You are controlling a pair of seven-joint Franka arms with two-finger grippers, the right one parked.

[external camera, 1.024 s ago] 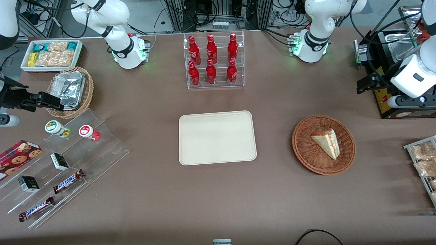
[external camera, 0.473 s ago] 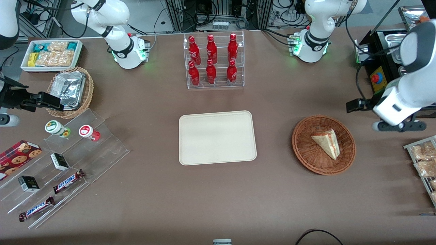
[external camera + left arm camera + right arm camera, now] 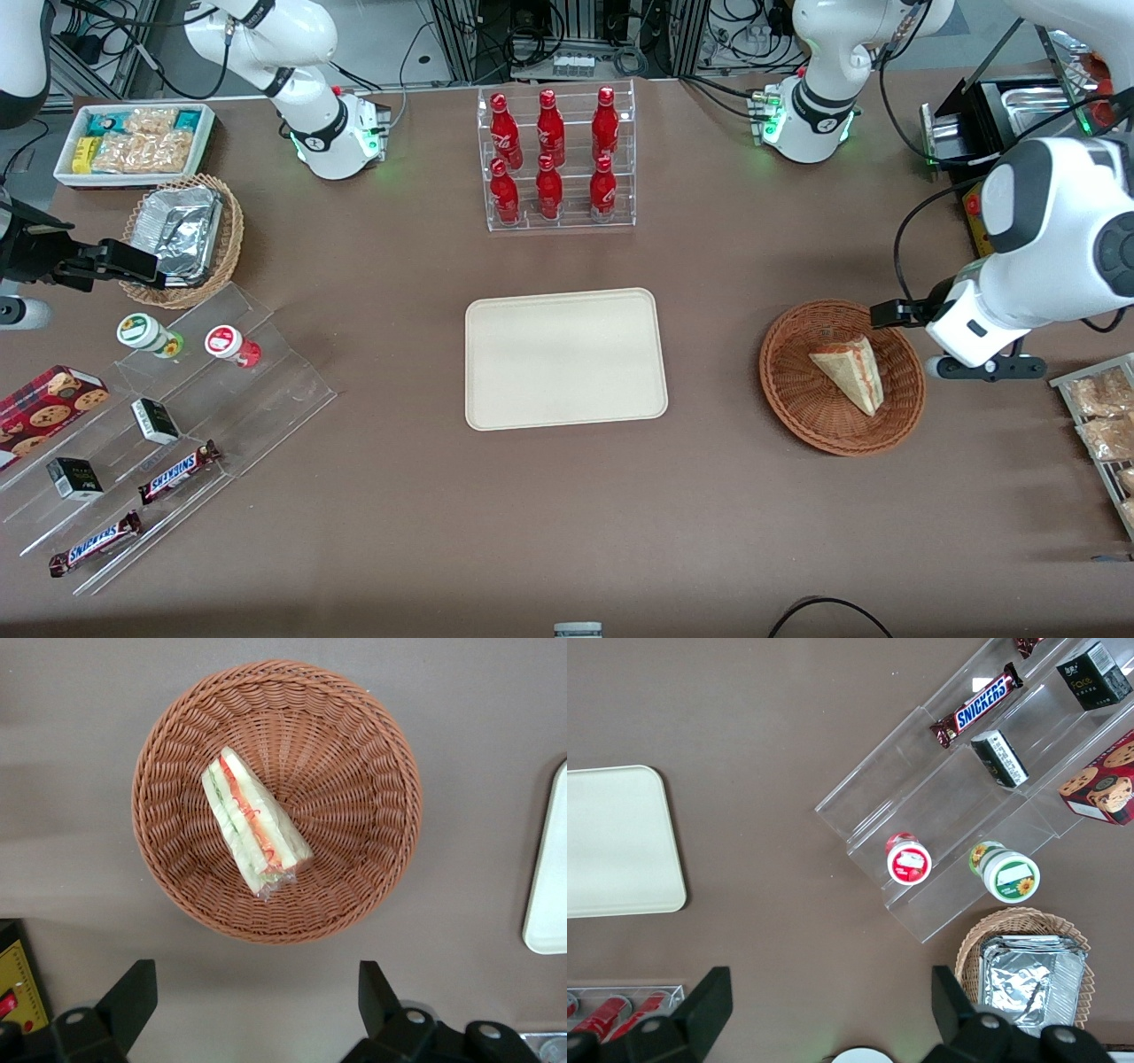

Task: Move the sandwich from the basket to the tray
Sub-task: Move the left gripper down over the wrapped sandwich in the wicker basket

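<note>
I have the gripper (image 3: pixel 248 1001) spread wide and empty above the wicker basket (image 3: pixel 372 771), where the sandwich (image 3: pixel 252 828) lies seemingly film-wrapped on the slope, so a careless pinch could slip off before reaching the tray (image 3: pixel 567 359).

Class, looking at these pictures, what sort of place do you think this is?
Probably a robotics lab staged as a snack counter: red bottles in a clear rack, chocolate bars on clear steps, and the left arm's gripper, jaws open, above the reddish-brown wicker basket.
</note>
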